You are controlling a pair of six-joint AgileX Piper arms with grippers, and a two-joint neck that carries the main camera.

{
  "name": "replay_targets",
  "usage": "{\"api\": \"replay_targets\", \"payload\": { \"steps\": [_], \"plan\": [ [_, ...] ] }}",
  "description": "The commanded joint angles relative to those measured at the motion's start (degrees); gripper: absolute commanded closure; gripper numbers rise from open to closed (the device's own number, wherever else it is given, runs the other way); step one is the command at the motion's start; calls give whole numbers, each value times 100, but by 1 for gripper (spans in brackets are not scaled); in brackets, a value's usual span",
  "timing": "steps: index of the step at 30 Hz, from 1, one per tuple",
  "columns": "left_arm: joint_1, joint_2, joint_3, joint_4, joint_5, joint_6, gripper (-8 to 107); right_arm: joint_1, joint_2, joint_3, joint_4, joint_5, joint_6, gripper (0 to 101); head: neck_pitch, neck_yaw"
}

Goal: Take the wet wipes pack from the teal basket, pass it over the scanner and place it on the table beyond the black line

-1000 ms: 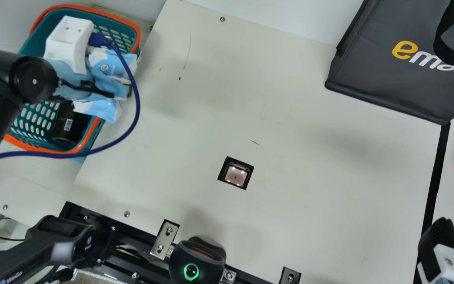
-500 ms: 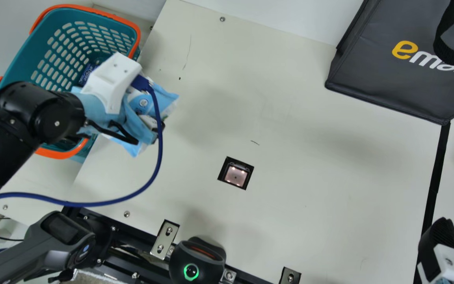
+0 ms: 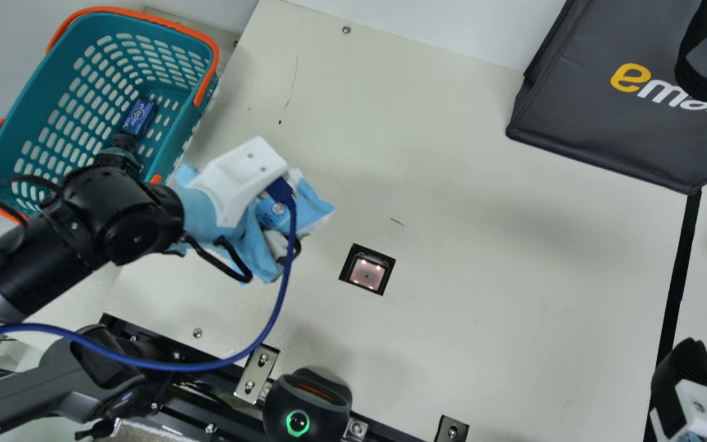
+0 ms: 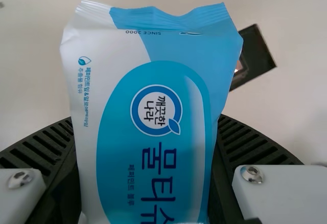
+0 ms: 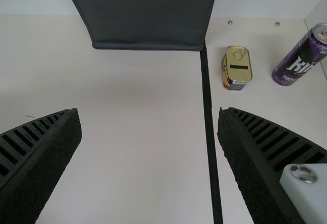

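In the main view my left gripper (image 3: 283,245) is over the table between the teal basket (image 3: 34,123) and the scanner (image 3: 367,272), with the blue and white wet wipes pack (image 3: 304,209) in it. The left wrist view has the pack (image 4: 153,91) squeezed between both ribbed fingers of my left gripper (image 4: 145,183), its printed face toward the camera and the scanner window (image 4: 255,55) partly behind it. My right gripper (image 3: 688,368) is by the black line (image 3: 679,270) in the main view; in the right wrist view my right gripper (image 5: 148,116) stands open, nothing between its fingers.
A dark bag (image 3: 605,116) stands at the table's far right. Beyond the line are a yellow-topped can (image 5: 237,65) and a purple can (image 5: 299,60). The basket holds a small blue pack (image 3: 140,116) and a dark item. A black device (image 3: 307,405) sits at the near edge.
My left gripper has carried the wet wipes pack out from above the basket, rightward and nearer over the table toward the scanner. My right gripper has kept still.
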Motion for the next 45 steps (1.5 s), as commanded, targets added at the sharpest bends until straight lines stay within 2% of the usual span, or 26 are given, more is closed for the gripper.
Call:
{"api": "replay_targets", "payload": {
  "steps": [1,16,28,39,45],
  "plan": [
    [-253,71,20,-38,-107,53,107,0,0,0,0,0,0,6,-166,23],
    [-1308,838,141,-80,-929,110,107,0,0,0,0,6,0,6,-166,23],
    [-1638,1558,250,-84,-1760,63,107,0,0,0,0,6,0,6,-166,23],
    [-1569,2181,308,-71,-2480,165,70,0,0,0,0,1,0,6,-166,23],
    [-1474,2325,293,-276,-2634,345,50,0,0,0,0,1,0,6,-166,23]
  ]
}}
